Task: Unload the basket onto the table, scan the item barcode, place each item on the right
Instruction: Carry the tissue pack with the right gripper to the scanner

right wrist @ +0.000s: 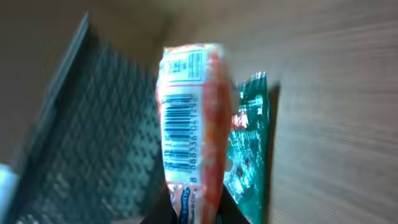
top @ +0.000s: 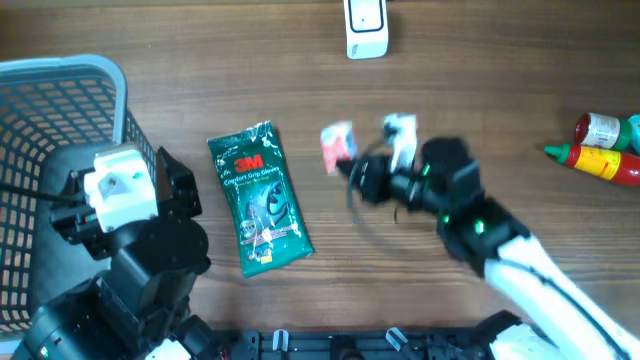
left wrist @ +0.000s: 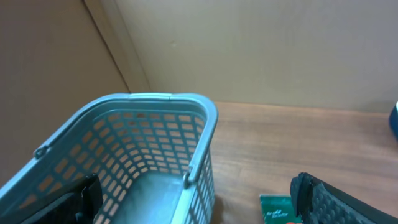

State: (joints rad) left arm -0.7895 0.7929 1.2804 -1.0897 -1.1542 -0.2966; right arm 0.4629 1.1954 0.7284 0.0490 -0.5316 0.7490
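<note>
Right gripper (top: 352, 168): clamped on our orange packet (right wrist: 189, 118), well short of the scanner (top: 366, 28)
Left gripper (left wrist: 199, 202): jaws apart, over the basket (left wrist: 149, 102)
Risk: we fear the packet twists in the pinch, turning its barcode (right wrist: 180, 134) off the scanner

A grey plastic mesh basket (top: 70, 66) stands at the left edge of a brown wood-grain table (top: 200, 60). To its right, apart from it, a flat green foil packet with a red 3M logo (top: 259, 197) lies face up. At the far right edge lie a red squeeze bottle with a green pointed tip (top: 605, 163) and, just beside it, a red bottle with a white label (top: 603, 130).
</note>
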